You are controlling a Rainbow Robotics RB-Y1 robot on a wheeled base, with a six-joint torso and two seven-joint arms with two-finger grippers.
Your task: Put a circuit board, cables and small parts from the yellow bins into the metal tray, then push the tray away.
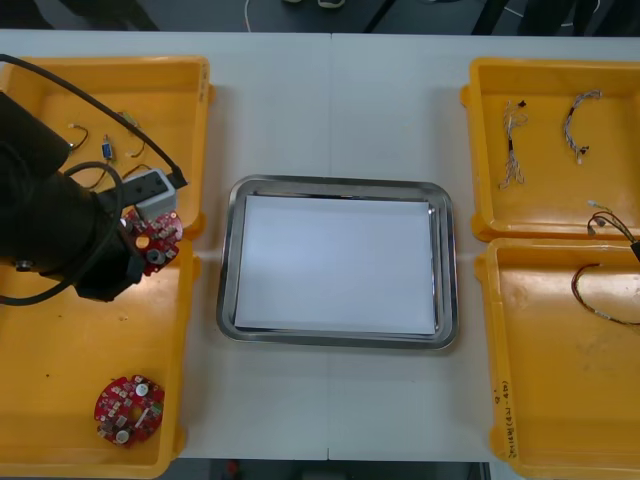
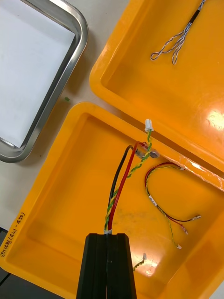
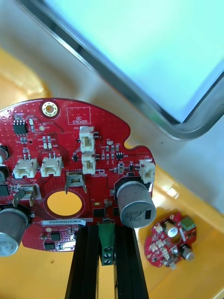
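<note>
My left gripper (image 1: 150, 250) is shut on a round red circuit board (image 1: 157, 238), held above the edge of the near left yellow bin (image 1: 60, 350). In the left wrist view the fingers (image 3: 86, 261) pinch the board (image 3: 74, 159) at its green terminal, close to the metal tray's rim (image 3: 121, 86). A second board (image 1: 128, 408) (image 3: 170, 240) lies in that bin. The tray (image 1: 340, 183), white inside, sits mid-table. My right gripper (image 2: 108, 236) is shut on a red and yellow cable (image 2: 123, 182) with a black strand, lifted over the near right bin (image 2: 60, 196).
The far left bin (image 1: 180, 75) holds small metal parts (image 1: 105, 148). Twisted blue and white cables (image 1: 513, 145) (image 2: 179, 37) lie in the far right bin (image 1: 480, 100). Another red and yellow cable (image 2: 158, 196) (image 1: 600, 290) rests in the near right bin.
</note>
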